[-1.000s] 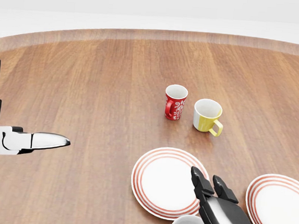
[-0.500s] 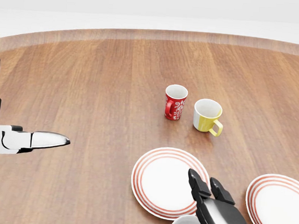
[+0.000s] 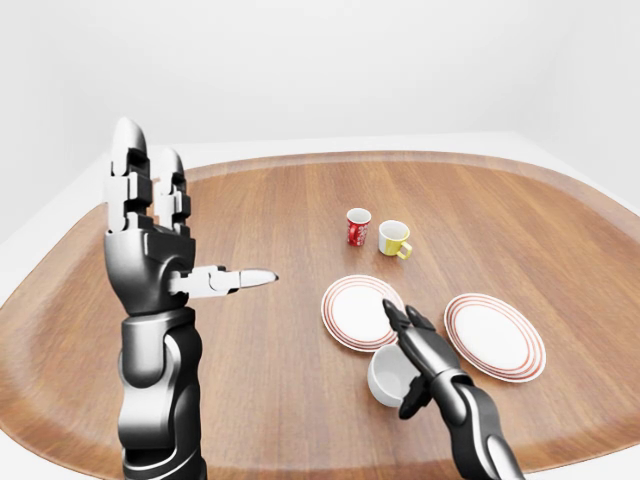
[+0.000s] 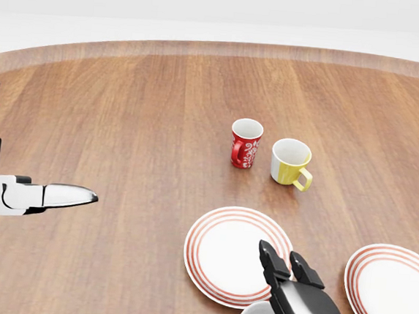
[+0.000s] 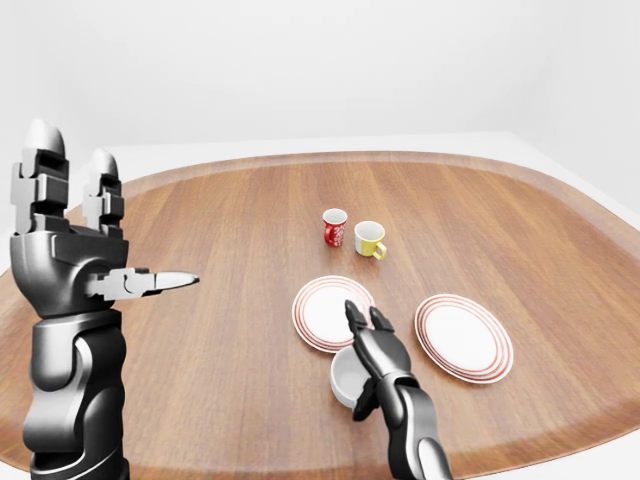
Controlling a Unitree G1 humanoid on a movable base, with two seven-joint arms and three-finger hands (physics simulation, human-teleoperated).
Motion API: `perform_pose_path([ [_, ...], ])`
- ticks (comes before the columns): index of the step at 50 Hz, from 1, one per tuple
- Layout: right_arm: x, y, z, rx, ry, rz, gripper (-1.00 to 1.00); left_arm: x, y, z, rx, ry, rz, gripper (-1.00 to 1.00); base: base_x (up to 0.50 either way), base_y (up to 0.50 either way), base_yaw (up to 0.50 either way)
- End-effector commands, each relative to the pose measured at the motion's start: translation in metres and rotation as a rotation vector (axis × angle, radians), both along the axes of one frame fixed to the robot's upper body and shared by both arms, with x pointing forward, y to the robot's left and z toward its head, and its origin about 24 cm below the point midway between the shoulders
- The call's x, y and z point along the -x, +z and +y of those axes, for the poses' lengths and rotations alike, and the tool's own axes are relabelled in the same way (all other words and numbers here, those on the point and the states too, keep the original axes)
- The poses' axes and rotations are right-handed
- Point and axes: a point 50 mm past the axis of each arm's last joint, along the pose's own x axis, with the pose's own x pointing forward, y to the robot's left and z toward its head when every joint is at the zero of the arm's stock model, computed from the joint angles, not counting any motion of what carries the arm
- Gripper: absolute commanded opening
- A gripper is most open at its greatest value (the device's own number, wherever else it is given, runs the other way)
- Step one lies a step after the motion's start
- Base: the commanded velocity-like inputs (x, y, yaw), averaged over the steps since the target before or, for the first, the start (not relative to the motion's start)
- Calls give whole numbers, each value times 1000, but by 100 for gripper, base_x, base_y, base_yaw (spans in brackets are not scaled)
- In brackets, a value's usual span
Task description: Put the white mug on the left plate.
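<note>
In the left-eye view, we see the white mug (image 3: 387,374) standing upright on the wooden surface (image 3: 260,220), just below the lower rim of the left plate (image 3: 356,312) and not on it. The right hand (image 3: 418,352) rests against the mug's right side, two fingers stretched over the rim toward the plate and a thumb curling down the wall; we cannot tell whether the grasp is clenched. The left hand (image 3: 160,255) is raised well apart at the view's left, fingers upright and thumb pointing right, released and holding nothing. A right plate (image 3: 495,336) lies beside the hand, and a red mug (image 3: 357,227) and a yellow mug (image 3: 394,238) stand close together higher up.

In the head view, only the mug's upper rim shows at the bottom edge, under the dark right hand, whose fingertips (image 4: 268,253) overlap the left plate's lower edge.

The right-eye view shows the same arrangement, with the mug near the surface's lower edge.
</note>
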Motion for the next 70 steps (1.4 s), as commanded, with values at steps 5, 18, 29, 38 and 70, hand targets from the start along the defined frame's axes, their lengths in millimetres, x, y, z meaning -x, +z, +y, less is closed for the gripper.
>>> perform_pose_path([
  [5,0,-3,1,3,6,12,100,0,0,0,0,0,0,98,0,0,0],
  [18,0,-6,1,4,4,21,100,0,1,0,0,0,-4,98,0,0,0],
  [29,-1,-9,1,9,3,29,100,0,0,0,0,-1,1,98,0,0,0],
  [38,-1,-14,1,13,0,39,100,0,1,0,0,0,-4,99,0,0,0],
  [70,-1,-21,1,41,12,64,-100,0,-1,0,-2,-1,5,98,0,0,0],
])
